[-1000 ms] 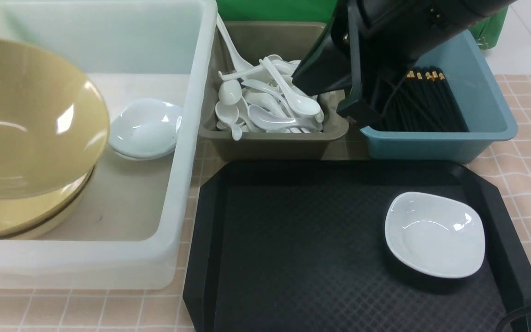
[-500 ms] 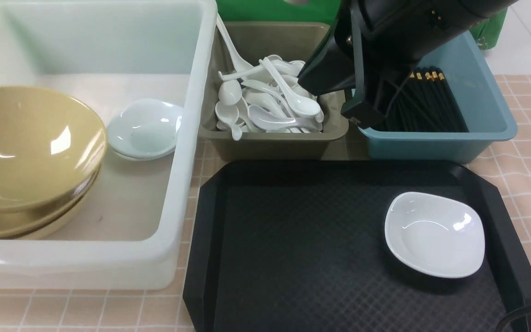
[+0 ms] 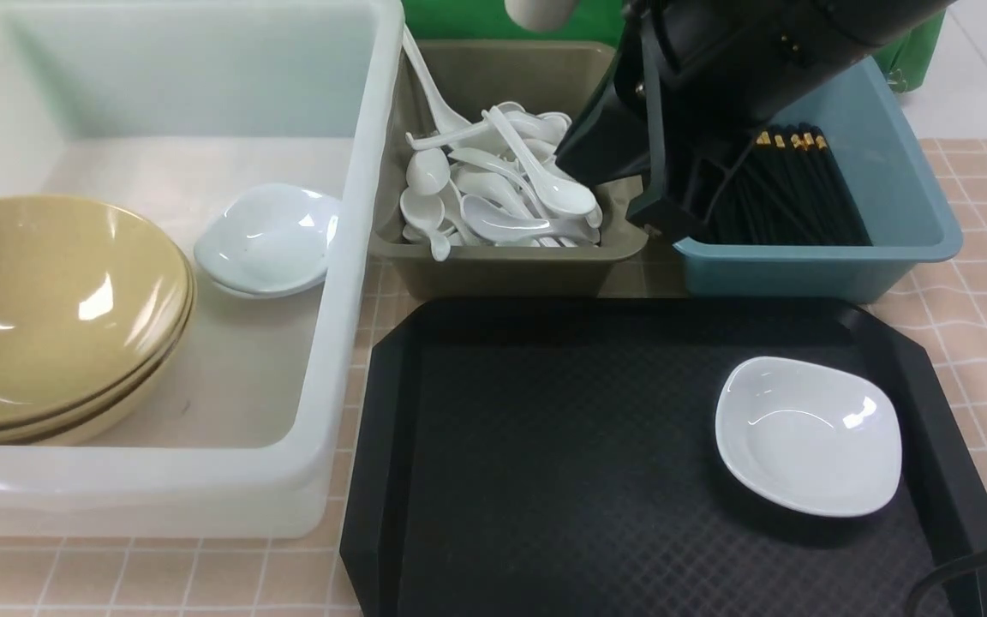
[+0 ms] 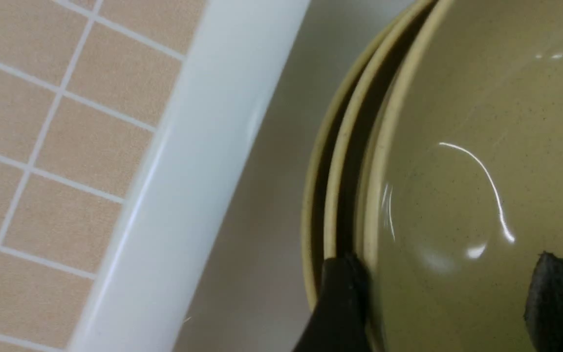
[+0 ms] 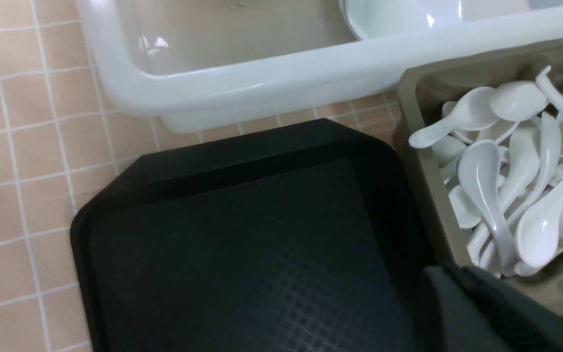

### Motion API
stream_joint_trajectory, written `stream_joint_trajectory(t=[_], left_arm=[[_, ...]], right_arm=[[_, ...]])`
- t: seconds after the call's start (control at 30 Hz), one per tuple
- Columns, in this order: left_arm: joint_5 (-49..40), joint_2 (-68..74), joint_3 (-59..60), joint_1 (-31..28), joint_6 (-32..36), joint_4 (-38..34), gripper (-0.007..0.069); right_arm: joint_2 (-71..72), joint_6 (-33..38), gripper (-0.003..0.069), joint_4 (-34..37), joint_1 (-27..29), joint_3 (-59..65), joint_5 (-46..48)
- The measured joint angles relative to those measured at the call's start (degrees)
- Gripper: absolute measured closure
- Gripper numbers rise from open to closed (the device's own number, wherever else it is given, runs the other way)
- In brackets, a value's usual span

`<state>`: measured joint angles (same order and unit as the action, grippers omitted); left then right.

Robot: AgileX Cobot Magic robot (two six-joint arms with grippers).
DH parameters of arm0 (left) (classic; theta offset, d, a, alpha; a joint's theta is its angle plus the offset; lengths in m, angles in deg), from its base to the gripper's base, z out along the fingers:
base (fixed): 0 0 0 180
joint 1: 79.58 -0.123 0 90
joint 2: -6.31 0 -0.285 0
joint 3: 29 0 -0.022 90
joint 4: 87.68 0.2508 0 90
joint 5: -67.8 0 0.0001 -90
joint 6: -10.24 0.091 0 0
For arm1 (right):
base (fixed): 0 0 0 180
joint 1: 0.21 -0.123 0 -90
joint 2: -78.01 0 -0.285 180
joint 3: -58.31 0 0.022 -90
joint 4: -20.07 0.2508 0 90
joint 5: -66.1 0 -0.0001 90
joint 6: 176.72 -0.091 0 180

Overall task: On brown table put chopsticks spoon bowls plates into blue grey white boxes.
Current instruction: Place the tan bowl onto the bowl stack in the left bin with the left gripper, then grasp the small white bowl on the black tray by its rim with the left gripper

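Observation:
The bowls (image 3: 56,317) lie stacked at the left end of the white box (image 3: 348,257), beside a small stack of plates (image 3: 266,240). My left gripper (image 4: 450,303) is open astride the top bowl's (image 4: 457,171) rim, one finger (image 4: 340,303) outside and the other (image 4: 560,303) inside. Several spoons (image 3: 493,197) fill the grey box (image 3: 502,266), and chopsticks (image 3: 789,188) lie in the blue box (image 3: 896,206). One plate (image 3: 806,437) sits on the black tray. My right gripper (image 3: 622,193) hangs shut and empty over the gap between the grey and blue boxes, its fingers (image 5: 457,288) pressed together.
The black textured tray (image 3: 545,446) lies on the brown table (image 3: 973,283) in front of the grey and blue boxes. The right arm's dark body (image 3: 733,77) hides part of the blue box. A black cable (image 3: 973,570) crosses the tray's near right corner.
The top bowl has dropped from a raised, tilted position onto the stack in the white box. My left gripper has opened and let go of it. The right gripper has barely shifted.

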<state>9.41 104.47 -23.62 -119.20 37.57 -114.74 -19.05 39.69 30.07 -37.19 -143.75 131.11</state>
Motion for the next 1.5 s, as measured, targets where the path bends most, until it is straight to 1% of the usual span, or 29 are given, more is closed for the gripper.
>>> stream_joint_trajectory(t=[0.03, 0.1, 0.13, 0.17, 0.3, 0.4, 0.47, 0.53, 0.57, 0.6, 0.63, 0.67, 0.77, 0.8, 0.83, 0.87, 0.9, 0.93, 0.97, 1.0, 1.03, 1.07, 1.1, 1.2, 1.27, 1.33, 1.37, 1.47, 1.5], left_arm=[[-0.6, -0.5, -0.9, 0.0, -0.5, 0.6, 0.0146], [-2.2, -1.8, -3.0, 0.0, -2.8, 1.8, 0.0124], [-2.4, -1.8, -3.2, 0.0, -2.8, 2.0, 0.0123], [-4.1, -3.0, -5.1, 0.0, -5.4, 2.9, 0.0114], [-10.8, -6.8, -11.4, 0.8, -12.1, 2.7, 0.0120], [-11.5, -8.4, -13.5, 3.7, -12.8, 2.5, 0.0144], [-12.0, -10.1, -14.5, 9.1, -12.6, 2.4, 0.0186], [-12.4, -10.6, -14.8, 18.1, -11.8, 2.5, 0.0253], [-12.5, -10.6, -14.8, 18.9, -11.6, 2.6, 0.0260], [-12.7, -10.1, -14.8, 25.7, -10.9, 3.5, 0.0321], [-12.7, -9.7, -14.8, 27.4, -10.5, 3.8, 0.0337], [-12.4, -8.4, -14.8, 33.2, -10.0, 5.1, 0.0400], [-9.6, -4.7, -14.8, 44.1, -9.2, 6.5, 0.0532], [-8.8, -3.4, -14.8, 46.0, -9.1, 6.5, 0.0556], [-6.7, -1.5, -14.8, 50.0, -8.9, 6.4, 0.0597], [-6.4, -0.8, -14.8, 50.6, -8.8, 6.2, 0.0601], [-4.4, 1.1, -14.8, 54.4, -8.5, 5.5, 0.0618], [-1.9, 3.2, -14.8, 58.1, -7.3, 4.7, 0.0623], [-1.9, 3.5, -14.8, 58.1, -7.1, 4.6, 0.0623], [-0.2, 6.1, -15.4, 62.2, -5.6, 4.1, 0.0623], [0.6, 7.8, -16.3, 64.6, -5.1, 4.1, 0.0623], [0.9, 8.1, -16.7, 65.5, -5.0, 4.0, 0.0623], [1.4, 11.0, -18.9, 68.9, -4.5, 4.0, 0.0622], [1.9, 16.3, -23.8, 73.8, -4.3, 4.2, 0.0617], [1.9, 20.1, -26.9, 76.2, -4.3, 4.4, 0.0613], [1.9, 23.4, -29.6, 78.2, -4.4, 4.5, 0.0588], [1.9, 23.4, -29.7, 78.4, -4.4, 4.5, 0.0584], [2.9, 28.0, -31.5, 80.2, -4.4, 4.5, 0.0495], [3.0, 28.4, -31.5, 80.3, -4.4, 4.5, 0.0488]], right_arm=[[0.0, 0.0, 0.0600, 0.0, 0.2, 0.0, 0.0], [0.0, 0.0, 0.0598, -0.1, 0.3, 0.0, 0.0], [0.0, 0.0, 0.0598, -0.1, 0.3, 0.0, 0.0], [0.0, 0.0, 0.0596, -0.2, 0.3, 0.0, 0.0], [-0.3, 0.0, 0.0590, -0.2, 0.3, 0.0, -0.1], [-0.5, -0.2, 0.0589, -0.7, 0.3, 0.0, -0.3], [-0.6, -1.4, 0.0587, -2.2, 0.3, 0.0, -0.4], [-0.6, -4.0, 0.0587, -4.6, 0.3, 0.0, -0.4], [-0.6, -4.3, 0.0587, -4.9, 0.4, 0.0, -0.4], [-0.6, -6.8, 0.0586, -6.2, 0.9, 0.0, 0.3], [-0.6, -7.2, 0.0586, -6.3, 1.3, 0.0, 0.6], [-0.6, -9.0, 0.0585, -6.5, 2.4, 0.0, 1.8], [0.0, -12.7, 0.0582, -6.7, 5.9, 1.5, 3.2], [0.3, -13.4, 0.0582, -6.8, 7.0, 2.3, 3.3], [1.2, -14.6, 0.0582, -7.1, 8.5, 3.7, 3.7], [1.2, -14.8, 0.0582, -7.1, 8.8, 4.2, 3.8], [2.6, -16.0, 0.0582, -7.2, 10.4, 6.4, 4.3], [4.4, -16.9, 0.0582, -7.3, 11.7, 8.5, 4.6], [4.7, -17.0, 0.0581, -7.3, 12.1, 9.2, 4.6], [7.3, -17.8, 0.0580, -7.3, 13.6, 11.9, 4.7], [9.0, -18.4, 0.0580, -7.3, 14.4, 13.6, 4.6], [9.7, -18.6, 0.0580, -7.3, 14.5, 13.9, 4.5], [12.2, -19.4, 0.0580, -7.3, 15.4, 16.6, 3.8], [16.8, -20.1, 0.0575, -7.4, 16.2, 20.9, 2.6], [19.6, -20.3, 0.0573, -7.3, 16.2, 23.6, 2.4], [22.2, -20.4, 0.0571, -7.3, 16.2, 26.1, 2.2], [22.4, -20.4, 0.0571, -7.3, 16.2, 26.1, 2.2], [25.9, -20.4, 0.0571, -7.3, 16.2, 29.3, 2.2], [26.1, -20.4, 0.0571, -7.3, 16.2, 29.6, 2.1]])
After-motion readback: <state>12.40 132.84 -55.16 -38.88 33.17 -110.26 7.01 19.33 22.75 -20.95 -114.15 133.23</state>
